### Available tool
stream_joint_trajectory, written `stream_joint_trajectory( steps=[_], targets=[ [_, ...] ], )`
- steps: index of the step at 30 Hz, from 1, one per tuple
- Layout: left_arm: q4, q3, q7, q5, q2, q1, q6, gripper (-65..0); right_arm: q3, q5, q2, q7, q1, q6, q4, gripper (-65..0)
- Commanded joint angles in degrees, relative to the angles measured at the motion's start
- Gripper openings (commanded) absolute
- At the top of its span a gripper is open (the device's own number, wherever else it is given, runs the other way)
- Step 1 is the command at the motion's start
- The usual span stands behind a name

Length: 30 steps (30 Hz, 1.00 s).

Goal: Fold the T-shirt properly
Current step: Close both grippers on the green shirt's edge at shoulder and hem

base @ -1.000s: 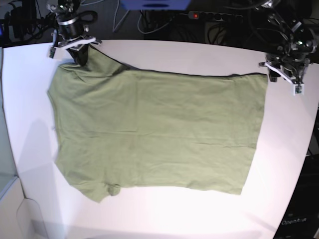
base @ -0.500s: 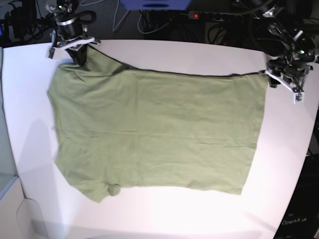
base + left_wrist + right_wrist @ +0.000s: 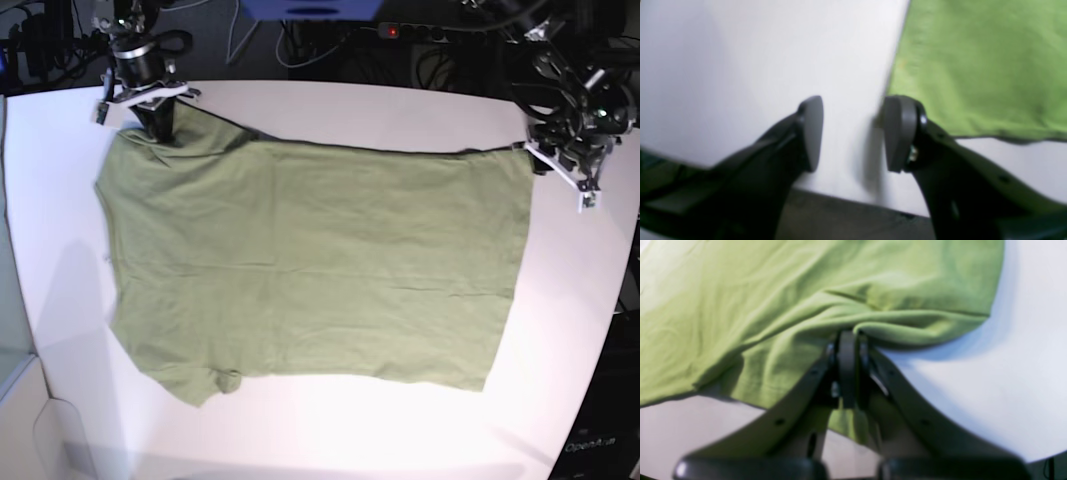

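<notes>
The sage-green T-shirt (image 3: 310, 270) lies spread flat on the white table (image 3: 360, 105), with its sleeves toward the left of the base view. At its far left sleeve, my right gripper (image 3: 160, 124) is shut on a raised fold of the cloth. The right wrist view shows that gripper (image 3: 847, 340) pinching the T-shirt (image 3: 773, 306), which bunches up around it. My left gripper (image 3: 545, 158) hovers at the shirt's far right corner. In the left wrist view it (image 3: 853, 133) stands open over bare table, and one pad (image 3: 898, 133) is just beside the T-shirt's (image 3: 973, 66) edge, holding nothing.
Dark cables and a power strip (image 3: 430, 35) run behind the table's back edge. The table edge (image 3: 840, 196) is close under the left gripper. Bare white table surrounds the shirt at front (image 3: 350, 430) and right (image 3: 570, 300).
The left arm has turned and shifted slightly toward the shirt's far right corner. The right arm stays clamped on the sleeve, barely moving.
</notes>
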State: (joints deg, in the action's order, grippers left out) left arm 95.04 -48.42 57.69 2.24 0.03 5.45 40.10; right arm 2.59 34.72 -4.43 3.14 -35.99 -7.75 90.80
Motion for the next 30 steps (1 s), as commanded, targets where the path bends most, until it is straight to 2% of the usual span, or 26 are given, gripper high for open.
stream_joint_trajectory(
  steps=[1, 8, 17, 30],
  targets=[
    [1.2, 0.3, -0.9, -0.6, -0.6, -0.3, -0.1, -36.6, 0.0, -0.7, -0.2, 4.4, -1.0, 1.1, -0.4, -64.9],
    [1.2, 0.6, -0.2, -0.5, -0.6, -0.6, -0.1, -36.6, 0.0, -0.7, -0.2, 4.4, -0.9, 1.1, -0.3, -64.9],
    [0.5, 5.6, 0.5, -0.6, -0.6, -0.6, -0.1, -36.5, 0.0, -0.7, -0.9, 4.4, -0.9, 1.1, -0.3, -64.9],
    [-0.2, 5.1, 0.1, -0.2, -0.7, -0.2, -0.1, -36.5, -0.1, -0.7, -0.9, 4.4, -0.9, 1.1, -0.3, -64.9]
  ],
)
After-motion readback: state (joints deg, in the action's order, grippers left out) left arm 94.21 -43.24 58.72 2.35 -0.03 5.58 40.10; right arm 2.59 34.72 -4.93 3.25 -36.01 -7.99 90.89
